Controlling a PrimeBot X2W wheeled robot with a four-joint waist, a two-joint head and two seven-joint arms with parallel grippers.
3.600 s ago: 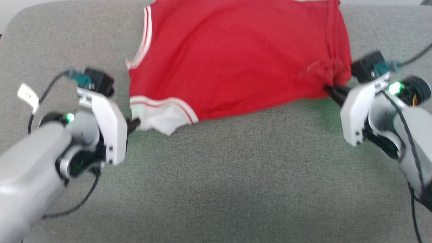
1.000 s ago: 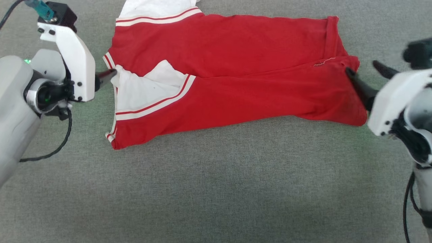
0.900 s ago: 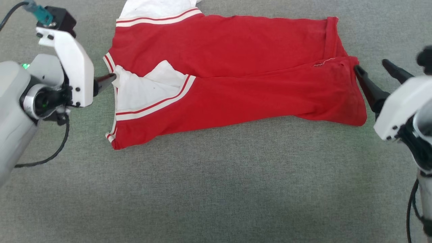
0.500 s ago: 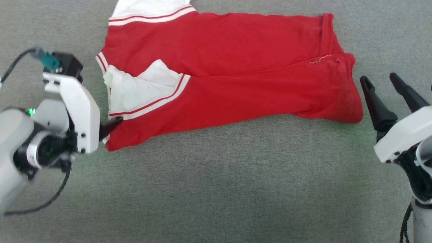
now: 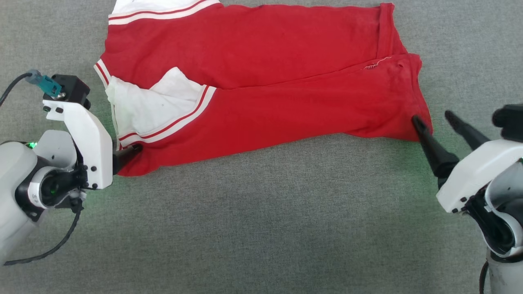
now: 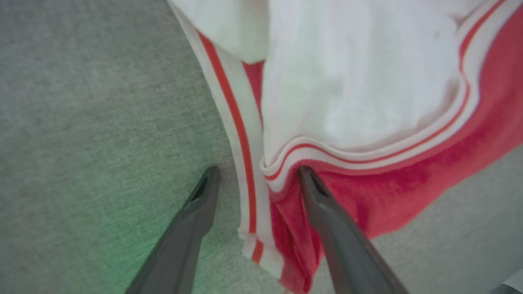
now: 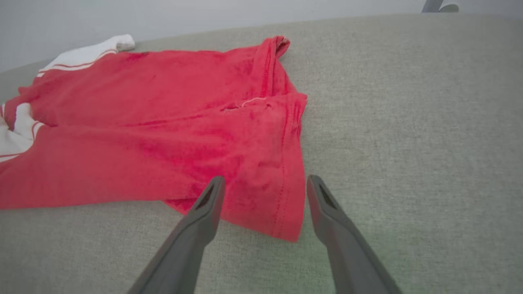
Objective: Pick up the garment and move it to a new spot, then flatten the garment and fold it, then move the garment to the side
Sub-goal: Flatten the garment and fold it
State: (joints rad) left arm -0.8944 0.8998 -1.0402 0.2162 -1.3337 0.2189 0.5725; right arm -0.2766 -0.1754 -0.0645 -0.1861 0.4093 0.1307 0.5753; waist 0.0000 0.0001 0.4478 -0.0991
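Item: garment [image 5: 261, 81], red tee w/ white sleeves, red/white striped trim.
Location: lies on worktop [image 5: 261, 224] (grey woven cover), far half of head view, long axis running L–R.
Lay: folded lengthwise; near long edge is turned over the body, fold line running across the mid. Mostly flat, some wrinkles at R end.
Sleeve A [image 5: 151, 102]: white, L end, lying on top of the red between two trim bands.
Sleeve B [image 5: 155, 5]: white, far-L corner, cut by the frame edge.
Hem [image 5: 384, 36]: R end, doubled over, a loose white thread showing at the overlap.
Left gripper [image 6: 258, 175]: at near-L corner of garment. Fingers [image 6: 339, 245] apart, nothing clamped; they straddle the striped trim edge, one over red cloth, the other over bare worktop. Contact w/ cloth: cannot tell.
Right gripper [image 5: 431, 116]: at near-R hem corner. Fingers [image 7: 192, 237] apart, nothing clamped; hem corner sits between them, inner tip at the cloth edge, outer tip over bare worktop.
Misc: green glow on worktop by both wrists; black cable [image 5: 61, 243] trailing from L arm.
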